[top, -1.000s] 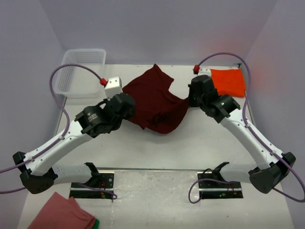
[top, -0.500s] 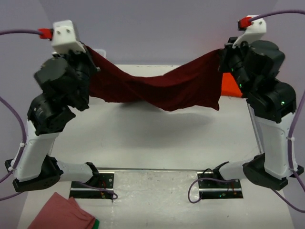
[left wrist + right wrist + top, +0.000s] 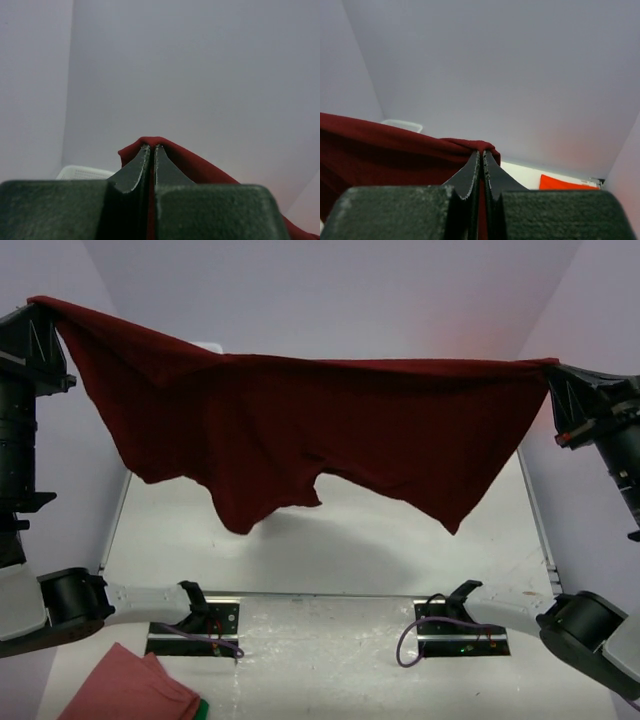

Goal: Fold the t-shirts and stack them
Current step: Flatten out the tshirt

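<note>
The dark maroon t-shirt (image 3: 300, 435) hangs spread wide in the air above the table, stretched between both arms. My left gripper (image 3: 40, 305) is shut on its upper left corner, high at the left edge of the top view. The right gripper (image 3: 550, 368) is shut on the opposite corner at the right edge. In the left wrist view the closed left gripper (image 3: 152, 146) pinches maroon t-shirt fabric (image 3: 200, 167). The right gripper (image 3: 482, 152) likewise clamps the maroon t-shirt (image 3: 380, 150). The orange-red t-shirt (image 3: 565, 183) lies on the table at the back right, hidden behind the maroon one in the top view.
A salmon-pink cloth with a green edge (image 3: 130, 688) lies at the near left, in front of the arm bases. A white plastic basket (image 3: 82, 172) stands at the back left. The white table (image 3: 330, 550) shows under the hanging shirt.
Both arms have risen and swung far apart, lifting the maroon t-shirt off the table and pulling it from a sagging drape into a wide, taut sheet.
</note>
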`<state>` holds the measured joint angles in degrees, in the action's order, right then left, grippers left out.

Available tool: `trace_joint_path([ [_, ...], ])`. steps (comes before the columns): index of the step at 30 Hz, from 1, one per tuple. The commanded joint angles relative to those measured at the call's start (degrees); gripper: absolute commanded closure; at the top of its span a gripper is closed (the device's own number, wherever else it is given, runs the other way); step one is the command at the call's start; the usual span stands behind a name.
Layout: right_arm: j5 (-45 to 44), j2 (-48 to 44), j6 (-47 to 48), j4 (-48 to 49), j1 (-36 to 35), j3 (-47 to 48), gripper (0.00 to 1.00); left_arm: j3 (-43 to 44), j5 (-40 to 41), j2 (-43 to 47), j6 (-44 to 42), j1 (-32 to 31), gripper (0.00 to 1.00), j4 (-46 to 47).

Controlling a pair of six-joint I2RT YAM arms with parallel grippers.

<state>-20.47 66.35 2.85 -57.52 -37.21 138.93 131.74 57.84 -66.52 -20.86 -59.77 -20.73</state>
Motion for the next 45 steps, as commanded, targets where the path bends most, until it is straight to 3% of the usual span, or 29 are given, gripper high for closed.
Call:
trace_joint_path([
  [1,3.41,-0.6,2.6,0.3,-0.23,0.01,1.0,2.02,-8.87,-1.32,-3.05,-0.26,1.0,1.66],
  [6,8.07,-1.13,2.07,0.56,-0.23,2.31,1.0,8.17,-16.08,-4.93,-2.87,-0.26,1.0,1.75],
  [9,6.59,-1.57,2.16,1.79,-0.23,-1.11,1.0,6.79,-17.59,-5.9,-4.79,-0.26,1.0,4.37],
  [11,4.57,-0.18,2.25,2.23,-0.14,-4.89,1.0,5.03,-16.63,-7.74,-6.81,-0.61,1.0,5.78],
  [14,-0.53,2.72,2.16,3.28,-0.14,-11.3,1.0,0.83,-8.65,-12.74,-11.73,-0.53,1.0,8.16],
  [16,-3.61,3.61,0.93,4.95,0.91,-18.32,1.0,-3.05,-9.23,-14.42,-8.95,1.13,1.0,9.22],
  [20,-1.16,5.37,-2.41,9.26,6.79,-30.54,1.0,-10.85,-27.47,-18.2,12.99,18.23,1.0,-0.88],
  [24,-0.45,9.4,-5.57,11.37,13.72,-41.17,1.0,-23.36,-38.85,-28.09,19.98,28.02,1.0,3.94],
  [29,4.28,17.48,-5.67,13.83,22.26,-46.03,1.0,-17.06,-45.53,-45.6,24.55,36.56,1.0,3.06],
  [35,9.04,30.23,-4.96,16.03,27.71,-37.97,1.0,-0.62,-48.79,-63.71,22.36,40.52,1.0,-1.67],
  [42,14.13,47.28,-3.65,13.93,30.62,-19.6,1.0,3.96,-49.58,-69.71,19.37,42.54,1.0,0.25],
  [45,12.92,53.52,-3.29,12.61,30.88,-13.17,1.0,-0.05,-49.85,-68.75,19.9,44.29,1.0,2.44],
])
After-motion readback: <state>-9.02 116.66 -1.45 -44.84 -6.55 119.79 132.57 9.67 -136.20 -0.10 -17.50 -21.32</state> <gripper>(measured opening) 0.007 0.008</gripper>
